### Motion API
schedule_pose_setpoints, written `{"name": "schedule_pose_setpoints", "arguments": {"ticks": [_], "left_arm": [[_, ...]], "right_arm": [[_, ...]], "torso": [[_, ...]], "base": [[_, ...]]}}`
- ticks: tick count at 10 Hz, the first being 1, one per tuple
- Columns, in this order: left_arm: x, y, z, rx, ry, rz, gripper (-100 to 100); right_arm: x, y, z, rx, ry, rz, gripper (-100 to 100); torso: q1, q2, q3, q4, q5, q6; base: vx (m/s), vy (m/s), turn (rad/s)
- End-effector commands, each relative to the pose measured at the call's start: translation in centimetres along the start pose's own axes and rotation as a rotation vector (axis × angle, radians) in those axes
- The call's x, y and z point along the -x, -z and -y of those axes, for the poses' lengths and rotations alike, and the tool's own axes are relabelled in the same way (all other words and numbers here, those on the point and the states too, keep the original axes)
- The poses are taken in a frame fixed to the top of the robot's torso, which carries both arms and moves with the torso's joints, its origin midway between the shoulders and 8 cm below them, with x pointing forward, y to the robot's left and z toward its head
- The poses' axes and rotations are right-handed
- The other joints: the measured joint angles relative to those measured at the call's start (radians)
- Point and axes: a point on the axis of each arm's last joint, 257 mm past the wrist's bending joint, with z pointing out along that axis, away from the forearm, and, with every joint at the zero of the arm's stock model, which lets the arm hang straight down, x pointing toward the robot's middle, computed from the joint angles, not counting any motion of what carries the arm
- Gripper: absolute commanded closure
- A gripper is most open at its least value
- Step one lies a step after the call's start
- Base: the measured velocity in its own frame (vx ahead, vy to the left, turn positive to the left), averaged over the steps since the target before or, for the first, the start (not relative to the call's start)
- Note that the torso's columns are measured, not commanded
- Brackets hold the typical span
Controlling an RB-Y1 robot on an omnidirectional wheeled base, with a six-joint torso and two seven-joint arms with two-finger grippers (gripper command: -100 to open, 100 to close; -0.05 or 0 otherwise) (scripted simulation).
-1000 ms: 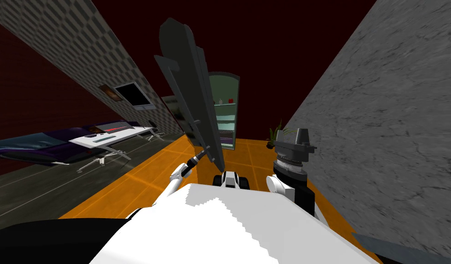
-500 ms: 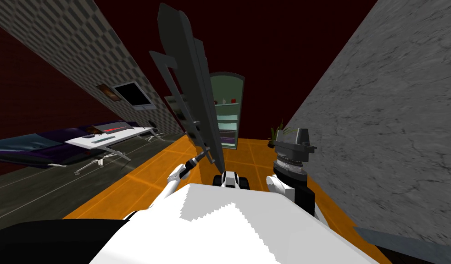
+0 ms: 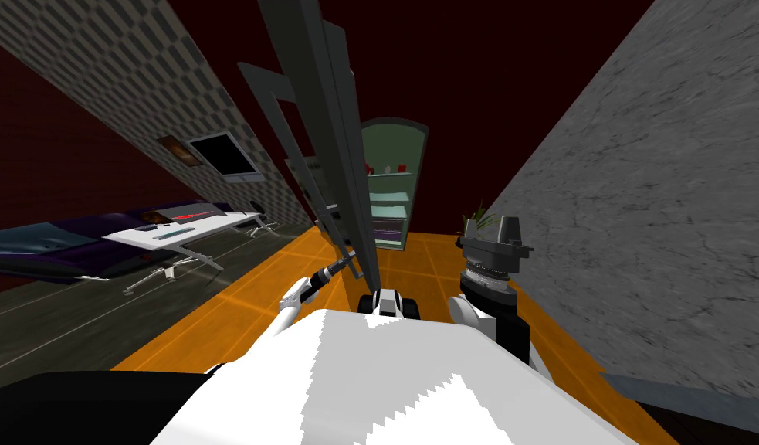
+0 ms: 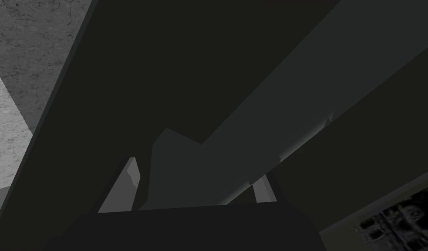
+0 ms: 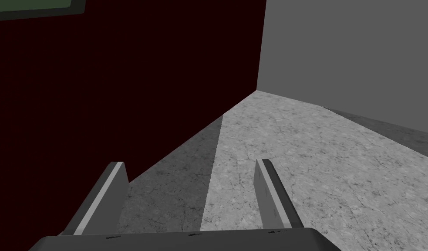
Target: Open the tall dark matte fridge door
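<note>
Clamping the grey handle (image 4: pixel 261 113) of the tall dark fridge door (image 3: pixel 335 116) with the left gripper (image 4: pixel 195 191): fingers (image 4: pixel 126 187) pressed against either side of the bar, jaws closed on it, low on its length. Straight ahead from the head camera, door swung out and standing edge-on above the orange floor (image 3: pixel 238 309), climbing right out of the top of the picture. Just beyond it, an arched pale green compartment (image 3: pixel 391 135) with shelves and small red items on the upper one. Over on the right, right gripper (image 3: pixel 489 230) raised beside the grey marbled wall (image 3: pixel 640 193), blades upright and wide apart, jaws open. Tiny dark marks along the edge of that gripper's body, too small to read. Potted plant (image 3: pixel 478 216) just behind it. Far off to the left, a white desk (image 3: pixel 181 225) and a dark screen (image 3: pixel 223 154) on the checkered wall (image 3: pixel 99 69).
</note>
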Motion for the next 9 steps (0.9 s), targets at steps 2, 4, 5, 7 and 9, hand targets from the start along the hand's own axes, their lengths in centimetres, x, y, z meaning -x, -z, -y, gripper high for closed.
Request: {"name": "schedule_pose_setpoints", "arguments": {"ticks": [2, 4, 5, 7, 9], "left_arm": [[-1.2, 0.2, 0.7, -0.023, 0.015, -0.021, 100], [-1.2, 0.2, 0.7, -0.023, 0.015, -0.021, 100], [-1.2, 0.2, 0.7, -0.023, 0.015, -0.021, 100], [-1.2, 0.2, 0.7, -0.023, 0.015, -0.021, 100], [0.2, -1.9, -0.1, -0.019, -0.004, 0.016, 100]], "right_arm": [[0.0, 0.0, 0.0, 0.0, 0.0, 0.0, 0], [0.0, 0.0, 0.0, 0.0, 0.0, 0.0, 0], [0.0, 0.0, 0.0, 0.0, 0.0, 0.0, 0], [0.0, 0.0, 0.0, 0.0, 0.0, 0.0, 0], [0.0, 0.0, 0.0, 0.0, 0.0, 0.0, 0]], "torso": [[-0.007, 0.005, 0.004, -0.002, 0.0, -0.003], [-0.004, 0.006, 0.004, -0.001, 0.0, -0.003], [-0.002, 0.005, 0.004, -0.002, 0.001, -0.002], [-0.001, 0.006, 0.004, -0.001, 0.002, 0.0], [-0.001, 0.006, 0.004, -0.001, 0.002, -0.001]], "base": [[-0.016, 0.042, 0.009], [0.011, -0.029, -0.001], [0.006, -0.016, -0.004], [-0.002, 0.006, -0.003], [-0.064, 0.101, -0.155]]}}
